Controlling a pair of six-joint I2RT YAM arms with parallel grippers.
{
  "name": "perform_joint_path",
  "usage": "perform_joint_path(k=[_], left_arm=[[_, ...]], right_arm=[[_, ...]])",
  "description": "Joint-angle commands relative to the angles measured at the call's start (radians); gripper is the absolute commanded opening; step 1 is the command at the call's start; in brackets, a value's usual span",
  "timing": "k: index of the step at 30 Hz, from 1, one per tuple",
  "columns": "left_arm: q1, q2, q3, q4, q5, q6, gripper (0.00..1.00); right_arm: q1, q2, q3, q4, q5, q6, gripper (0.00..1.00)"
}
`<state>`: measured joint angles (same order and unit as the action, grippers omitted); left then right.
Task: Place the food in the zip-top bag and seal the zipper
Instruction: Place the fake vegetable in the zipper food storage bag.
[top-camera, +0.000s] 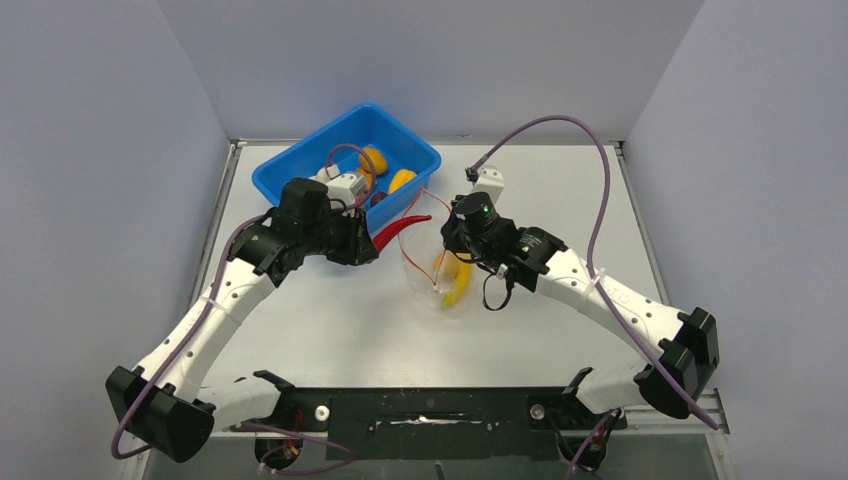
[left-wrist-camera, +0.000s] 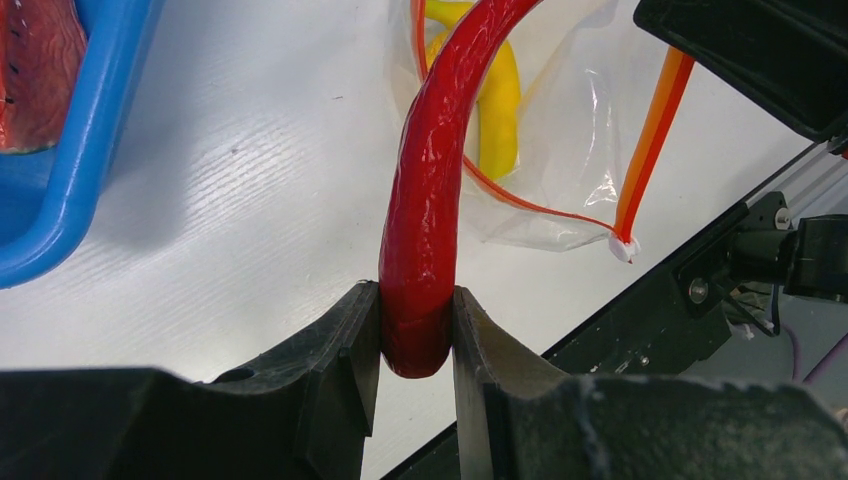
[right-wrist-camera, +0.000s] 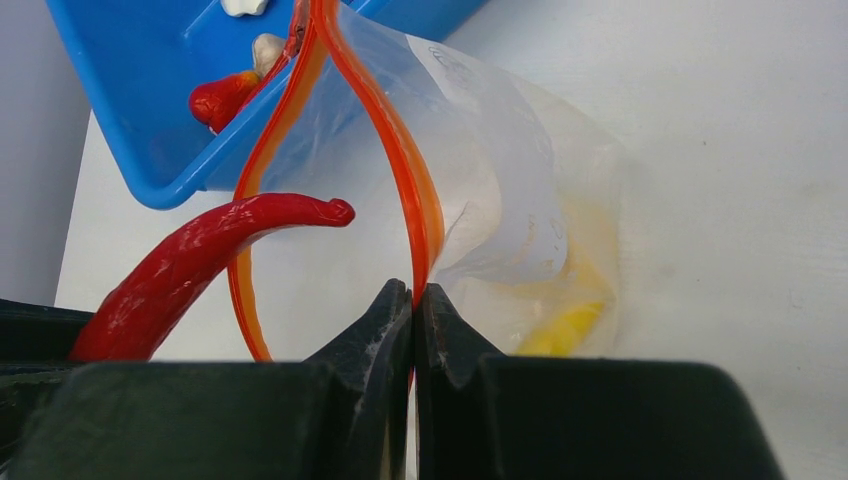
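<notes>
My left gripper (left-wrist-camera: 416, 325) is shut on the thick end of a red chili (left-wrist-camera: 432, 190). The chili's tip (top-camera: 402, 228) reaches the open mouth of the clear zip-top bag (top-camera: 437, 270). My right gripper (right-wrist-camera: 413, 292) is shut on one side of the bag's red-orange zipper strip (right-wrist-camera: 410, 190) and holds the mouth open and raised. A yellow banana (top-camera: 457, 285) lies inside the bag; it also shows in the left wrist view (left-wrist-camera: 497, 105) and the right wrist view (right-wrist-camera: 560, 330). In the right wrist view the chili (right-wrist-camera: 190, 260) crosses the left strip of the mouth.
A blue tub (top-camera: 290, 165) stands at the back left, just behind my left gripper. It holds orange lumps (top-camera: 400, 180), a red piece (right-wrist-camera: 222, 97) and a white piece (right-wrist-camera: 265, 50). The table's black front rail (left-wrist-camera: 640, 310) is well in front of the bag.
</notes>
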<state>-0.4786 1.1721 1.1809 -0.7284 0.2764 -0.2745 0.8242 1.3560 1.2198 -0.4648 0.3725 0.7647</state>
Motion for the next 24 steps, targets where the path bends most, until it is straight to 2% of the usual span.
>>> perform_joint_path(k=[1,12,24], left_arm=[[-0.032,0.020,0.075,-0.025,-0.046,0.014,0.21],[-0.102,0.140,0.189,-0.087,-0.084,0.003,0.22],[-0.139,0.169,0.206,-0.056,-0.067,-0.055,0.29]], right_arm=[[-0.003,0.009,0.058,0.045,0.002,-0.015,0.00],[0.009,0.041,0.061,0.047,-0.033,-0.010,0.00],[0.025,0.054,0.056,0.067,-0.056,0.010,0.00]])
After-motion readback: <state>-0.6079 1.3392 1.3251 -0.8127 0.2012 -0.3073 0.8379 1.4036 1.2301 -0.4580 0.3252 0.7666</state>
